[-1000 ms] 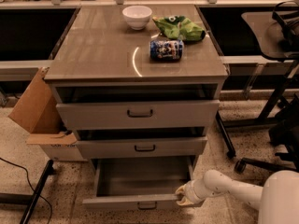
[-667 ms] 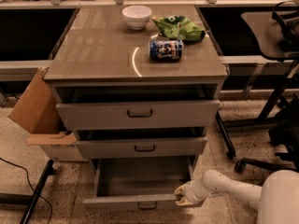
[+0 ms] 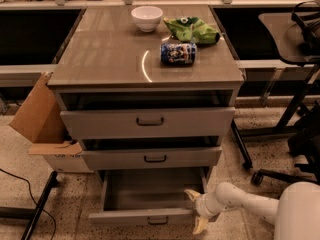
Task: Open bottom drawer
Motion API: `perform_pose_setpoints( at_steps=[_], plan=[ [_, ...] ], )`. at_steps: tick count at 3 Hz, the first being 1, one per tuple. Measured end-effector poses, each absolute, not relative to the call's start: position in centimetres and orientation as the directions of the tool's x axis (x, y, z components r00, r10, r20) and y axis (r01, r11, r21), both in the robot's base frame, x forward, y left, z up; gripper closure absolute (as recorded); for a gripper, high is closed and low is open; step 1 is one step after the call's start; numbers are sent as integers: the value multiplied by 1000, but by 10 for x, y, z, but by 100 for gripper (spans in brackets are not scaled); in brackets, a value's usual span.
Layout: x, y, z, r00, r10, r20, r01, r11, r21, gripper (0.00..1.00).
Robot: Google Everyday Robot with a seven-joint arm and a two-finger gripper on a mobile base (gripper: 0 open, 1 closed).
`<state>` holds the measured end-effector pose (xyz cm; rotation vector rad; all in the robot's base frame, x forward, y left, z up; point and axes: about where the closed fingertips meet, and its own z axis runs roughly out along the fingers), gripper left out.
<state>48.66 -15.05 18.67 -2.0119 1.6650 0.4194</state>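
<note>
1. The bottom drawer (image 3: 131, 217) sits lowest in the cabinet, near the floor. It is drawn well out, its bare inside showing, and its front stands clear of the two above
2. Its black loop handle (image 3: 157, 220) at mid-front is untouched
3. The gripper (image 3: 196, 211) is at the drawer's right front corner, low by the floor. Its fingers (image 3: 192, 194) are spread wide, one inside the drawer and one in front of the panel. Nothing looks pinched; contact with the panel cannot be told
4. Step, as I judge it: the pull is all but done and the task close to finished
5. Next move calls for little: a short further draw straight outward if more travel remains, else lifting the fingers clear without knocking the front
6. Above: the mid drawer (image 3: 152, 158) and top drawer (image 3: 147, 123) each stand slightly out
7. On the cabinet top (image 3: 105, 54): white bowl (image 3: 147, 18), green bag (image 3: 192, 30), a can (image 3: 178, 53) on its side
8. A cardboard box (image 3: 37, 116) leans at the cabinet's left
</note>
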Motion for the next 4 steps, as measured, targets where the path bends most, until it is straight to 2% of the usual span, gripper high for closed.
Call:
perform_pose_setpoints(
  at_steps=[1,2,3,4],
  plan=[
    [468,-155,179,192,-825,-532,-981,-142,-133,0],
    [440,-168,173,136,-837,-530,-991,-116,-72,19],
    [420,-178,173,97,-846,-524,-995,-88,-42,42],
    [413,-183,172,74,-850,-521,-997,-70,-27,39]
  ],
)
